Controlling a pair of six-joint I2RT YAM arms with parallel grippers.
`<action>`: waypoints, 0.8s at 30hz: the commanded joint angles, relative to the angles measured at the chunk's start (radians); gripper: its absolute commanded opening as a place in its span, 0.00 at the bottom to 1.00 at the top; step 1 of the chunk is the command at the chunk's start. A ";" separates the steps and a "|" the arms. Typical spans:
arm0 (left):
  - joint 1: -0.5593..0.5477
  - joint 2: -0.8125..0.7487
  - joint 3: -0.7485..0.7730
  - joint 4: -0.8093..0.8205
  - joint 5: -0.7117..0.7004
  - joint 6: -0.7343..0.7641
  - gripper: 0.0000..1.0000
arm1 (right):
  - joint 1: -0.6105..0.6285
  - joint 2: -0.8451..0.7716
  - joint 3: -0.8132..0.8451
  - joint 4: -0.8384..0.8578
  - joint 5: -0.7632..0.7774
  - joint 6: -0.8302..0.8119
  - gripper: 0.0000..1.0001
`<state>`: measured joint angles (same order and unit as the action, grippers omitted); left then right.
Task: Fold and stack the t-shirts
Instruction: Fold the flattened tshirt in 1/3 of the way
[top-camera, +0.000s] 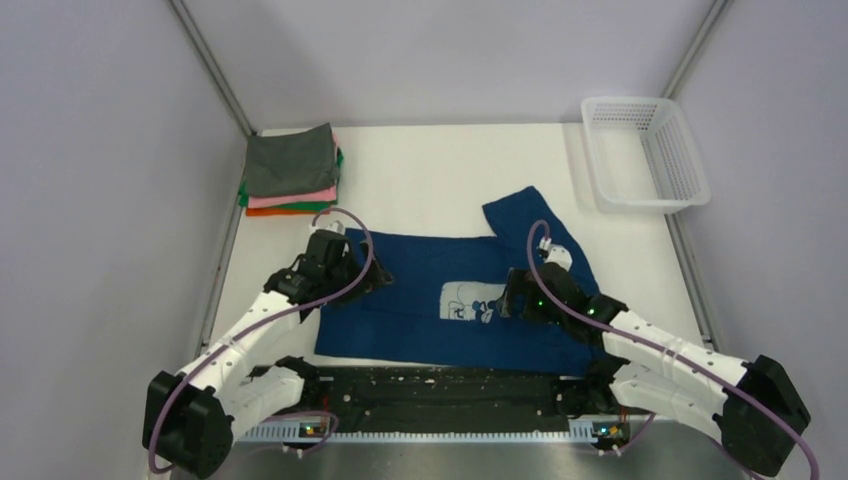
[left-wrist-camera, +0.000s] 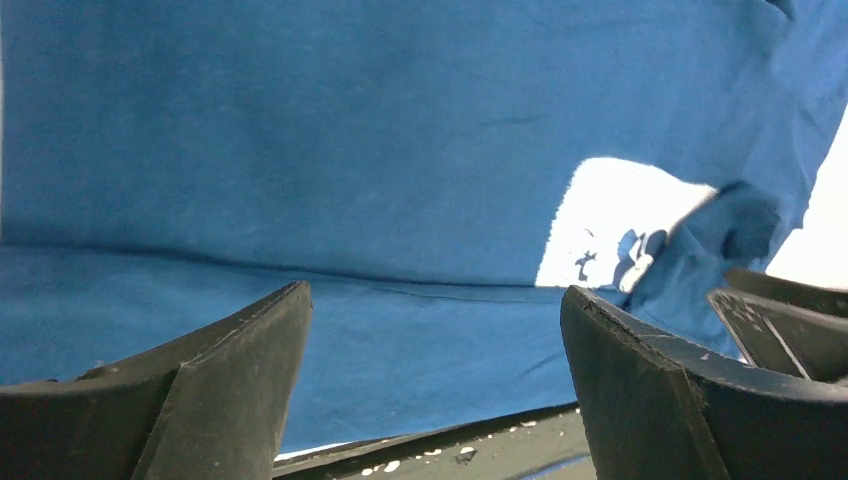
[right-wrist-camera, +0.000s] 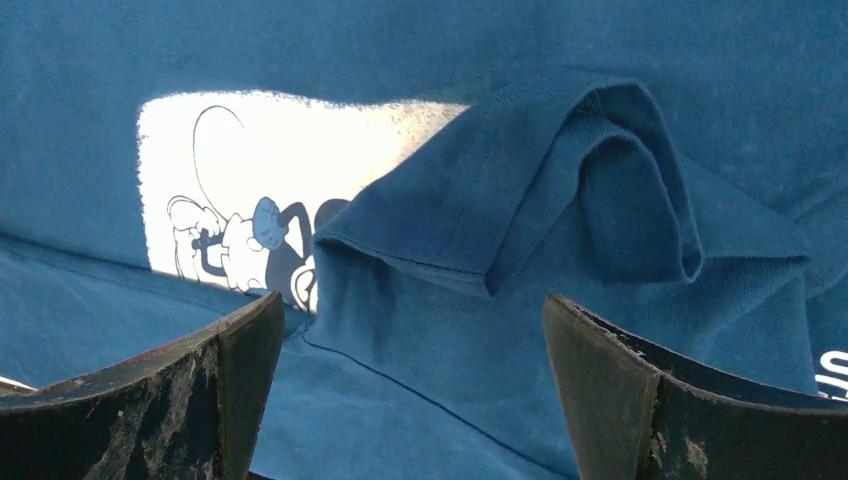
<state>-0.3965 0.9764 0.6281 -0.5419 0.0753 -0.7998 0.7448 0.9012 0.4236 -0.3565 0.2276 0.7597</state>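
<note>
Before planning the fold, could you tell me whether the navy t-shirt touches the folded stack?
Apart: the top view shows bare white table between the navy t-shirt and the folded stack.

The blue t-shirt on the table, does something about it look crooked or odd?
Yes. The blue t-shirt does not lie flat: a flap of cloth is bunched and folded over the edge of the white print, and one sleeve sticks out towards the basket.

basket (top-camera: 682, 165) — white mesh, far right corner | table (top-camera: 430, 180) — white | black strip (top-camera: 450, 392) along near edge
</note>
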 joint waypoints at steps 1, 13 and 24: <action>-0.031 0.028 0.023 0.124 0.109 0.038 0.99 | -0.030 -0.003 -0.006 0.001 -0.012 0.048 0.99; -0.044 0.102 -0.041 0.138 0.088 0.034 0.99 | -0.165 0.144 0.032 0.249 0.179 -0.156 0.99; -0.045 0.115 -0.063 0.113 0.055 0.036 0.99 | -0.362 0.306 0.124 0.480 0.043 -0.274 0.99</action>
<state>-0.4385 1.1122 0.5705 -0.4435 0.1612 -0.7788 0.4129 1.1748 0.4419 0.0898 0.3313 0.5556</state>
